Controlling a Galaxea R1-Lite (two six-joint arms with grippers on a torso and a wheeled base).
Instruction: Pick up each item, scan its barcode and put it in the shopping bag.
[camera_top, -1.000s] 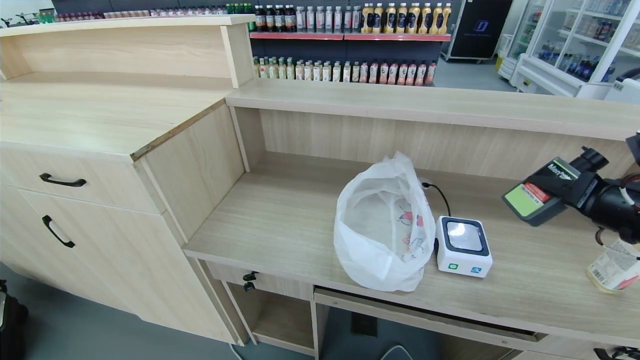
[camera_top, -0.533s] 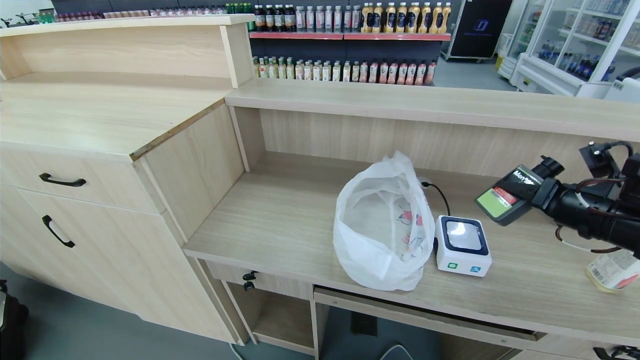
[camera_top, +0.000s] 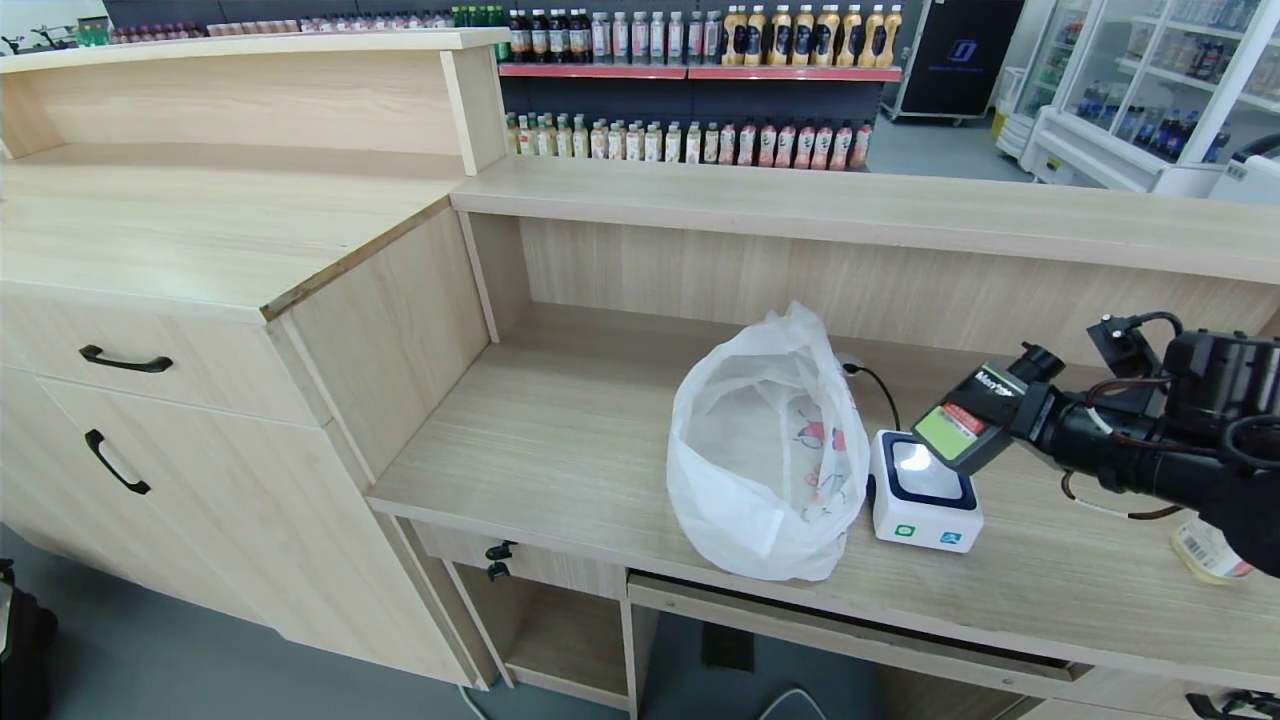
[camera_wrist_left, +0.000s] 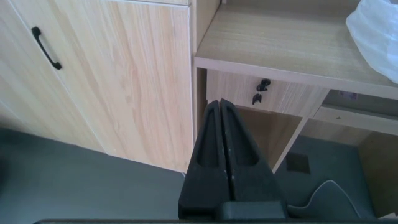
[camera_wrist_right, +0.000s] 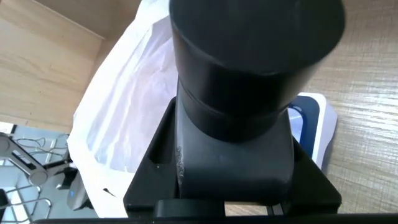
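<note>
Over the scanner (camera_top: 925, 487), a bottle (camera_top: 962, 428) in the right claw (camera_top: 1045, 420).
Claw clamped on the bottle, which juts out toward the bag (camera_top: 760, 450).

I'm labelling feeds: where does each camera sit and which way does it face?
Head view: on the head, facing forward-down at counter, shopping bag, scanner; right pincer holds a dark container.
Left wrist view: faces down past the shut left pincer at cabinet.
Right wrist view: looks past the container onto bag and scanner.
All share the bag.
</note>
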